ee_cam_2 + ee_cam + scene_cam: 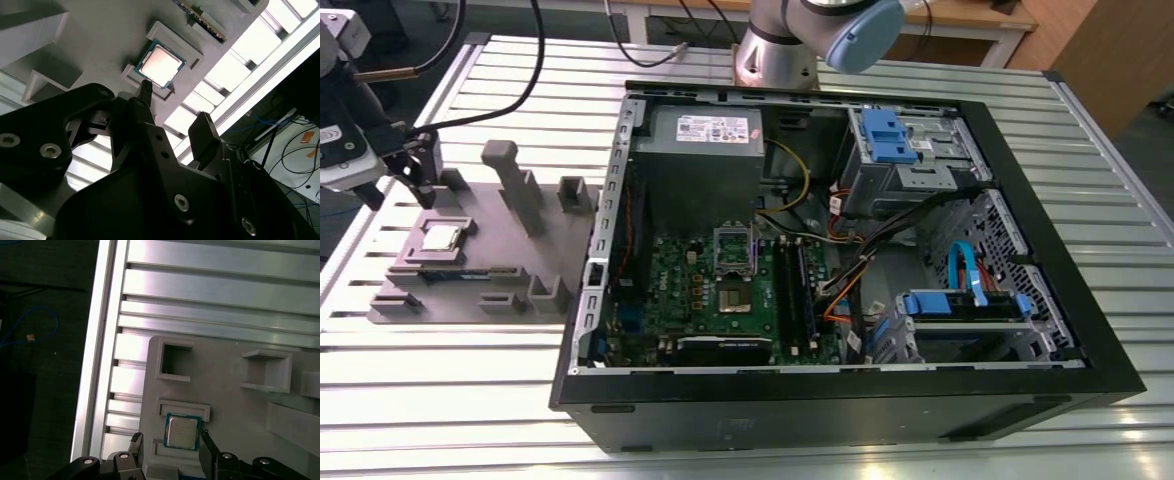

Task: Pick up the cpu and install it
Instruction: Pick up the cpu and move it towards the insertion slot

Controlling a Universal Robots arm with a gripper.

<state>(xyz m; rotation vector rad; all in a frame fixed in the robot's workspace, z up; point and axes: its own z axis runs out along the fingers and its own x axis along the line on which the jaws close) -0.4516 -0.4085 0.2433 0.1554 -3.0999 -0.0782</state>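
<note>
The cpu is a small silver square lying flat in a shallow pocket of the grey fixture block at the exterior view's left. My gripper hovers a little above and to one side of it, open and holding nothing. In both wrist views the two black fingers stand apart near the chip: in the second the cpu lies beyond one fingertip, and the gripper hangs close to the cpu. The metal-framed socket sits on the green motherboard inside the open computer case.
The open black computer case fills the middle and right of the slatted metal table. Tall grey posts rise from the fixture close to my gripper. A memory stick lies in the fixture. Black cables run behind.
</note>
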